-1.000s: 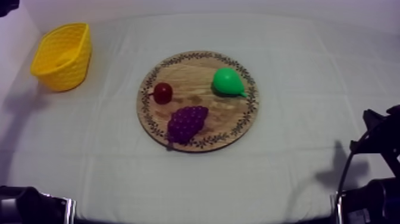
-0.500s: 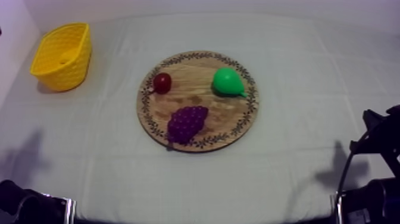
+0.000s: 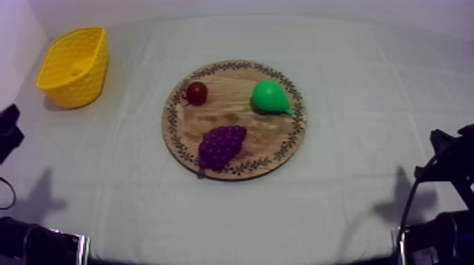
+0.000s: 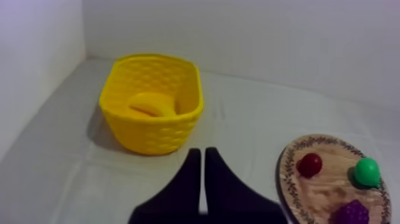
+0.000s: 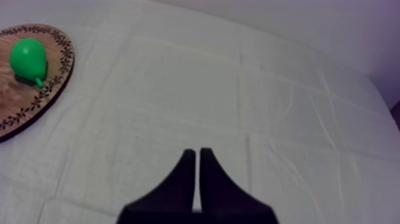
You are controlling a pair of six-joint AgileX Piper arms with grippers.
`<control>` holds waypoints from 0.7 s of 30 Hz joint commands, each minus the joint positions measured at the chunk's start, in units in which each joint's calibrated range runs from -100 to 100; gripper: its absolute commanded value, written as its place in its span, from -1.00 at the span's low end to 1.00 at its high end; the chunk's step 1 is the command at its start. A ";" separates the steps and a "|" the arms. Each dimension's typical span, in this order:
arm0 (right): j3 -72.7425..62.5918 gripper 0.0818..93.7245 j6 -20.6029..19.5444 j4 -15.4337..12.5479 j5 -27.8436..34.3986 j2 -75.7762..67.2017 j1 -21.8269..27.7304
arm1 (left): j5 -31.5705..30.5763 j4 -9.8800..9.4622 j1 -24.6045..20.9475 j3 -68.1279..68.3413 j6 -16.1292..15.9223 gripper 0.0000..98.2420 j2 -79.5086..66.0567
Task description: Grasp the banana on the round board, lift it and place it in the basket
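The banana (image 4: 152,104) lies inside the yellow basket (image 4: 153,113), which stands at the table's far left (image 3: 74,67). The round wooden board (image 3: 233,134) in the middle holds a small red fruit (image 3: 196,92), a green pear (image 3: 270,96) and a bunch of purple grapes (image 3: 221,144). My left gripper (image 4: 199,154) is shut on nothing, its fingers together as a narrow wedge, a short way in front of the basket; part of that arm (image 3: 8,130) is at the table's left edge. My right gripper (image 5: 194,154) is shut on nothing over bare cloth, to the right of the board (image 5: 36,89).
A white wall rises behind the basket and along the left side of the table. My right arm (image 3: 448,169) rests low at the right edge. Bare cloth surrounds the board on all sides.
My left arm has drawn back from the far left corner near the basket to the table's left edge. The small red fruit has rolled a little toward the board's far rim.
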 commanded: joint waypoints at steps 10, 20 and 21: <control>-0.03 -0.99 0.05 0.01 0.04 0.00 0.43 | -4.12 4.78 -0.90 16.59 -4.37 -0.92 -9.27; -0.03 -0.99 -0.02 0.01 0.04 -0.04 0.62 | -4.33 5.59 -0.43 17.76 1.89 -0.99 -9.75; -0.03 -0.99 -0.03 0.01 0.04 -0.04 0.62 | -4.33 5.59 -0.43 17.78 2.59 -0.99 -9.75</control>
